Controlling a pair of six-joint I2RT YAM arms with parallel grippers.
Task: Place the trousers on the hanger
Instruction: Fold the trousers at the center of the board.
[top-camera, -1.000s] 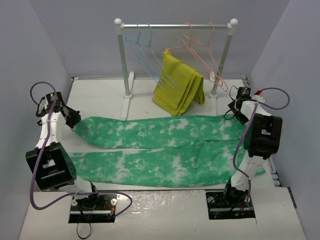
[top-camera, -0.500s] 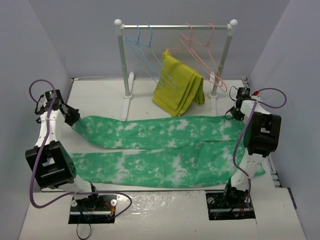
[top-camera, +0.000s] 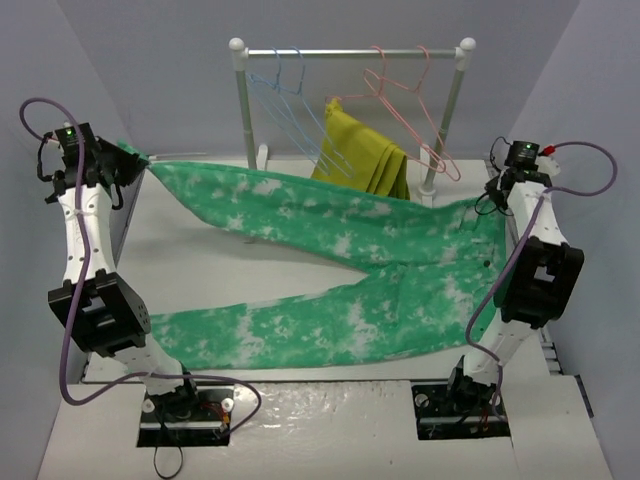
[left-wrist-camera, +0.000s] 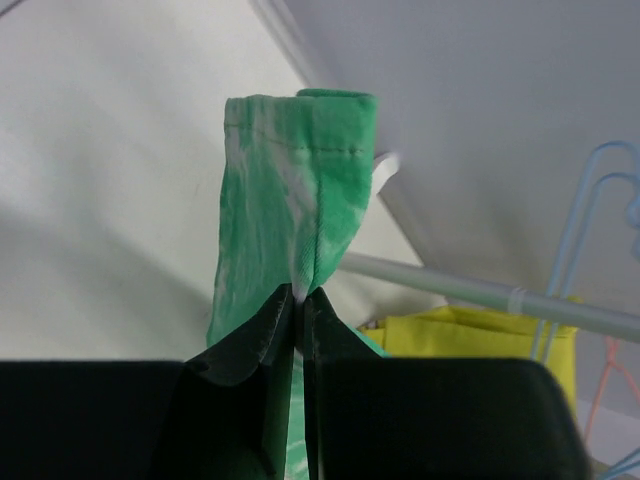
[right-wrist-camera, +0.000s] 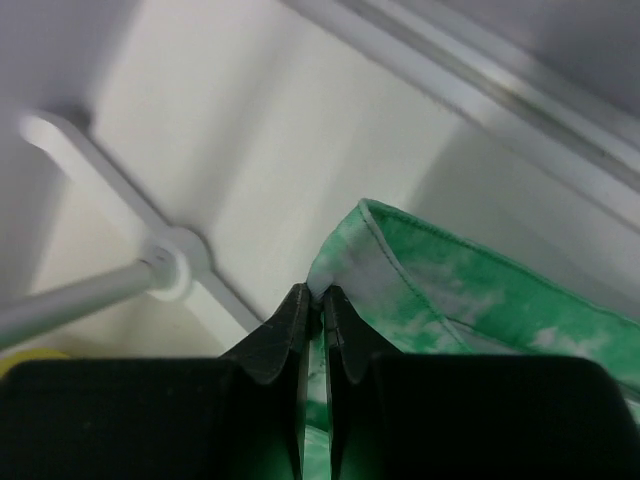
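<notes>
The green, white-blotched trousers (top-camera: 330, 225) stretch in the air between my two raised arms, one leg taut, the other leg (top-camera: 300, 330) trailing on the table. My left gripper (top-camera: 135, 160) is shut on a leg hem at the far left; the left wrist view shows the cloth (left-wrist-camera: 290, 200) pinched in the left gripper (left-wrist-camera: 300, 292). My right gripper (top-camera: 497, 200) is shut on the waist end, and the right wrist view shows the hem (right-wrist-camera: 440, 280) nipped by the right gripper (right-wrist-camera: 312, 292). Light-blue hangers (top-camera: 295, 105) hang on the rack behind.
A white rack (top-camera: 350, 52) stands at the back with pink hangers (top-camera: 410, 100) on its right. A folded mustard-yellow garment (top-camera: 365, 150) leans under it. Grey walls close in on both sides.
The right gripper has closed on the trousers' waist end. Both arms have risen, lifting the upper leg off the table and pulling it taut.
</notes>
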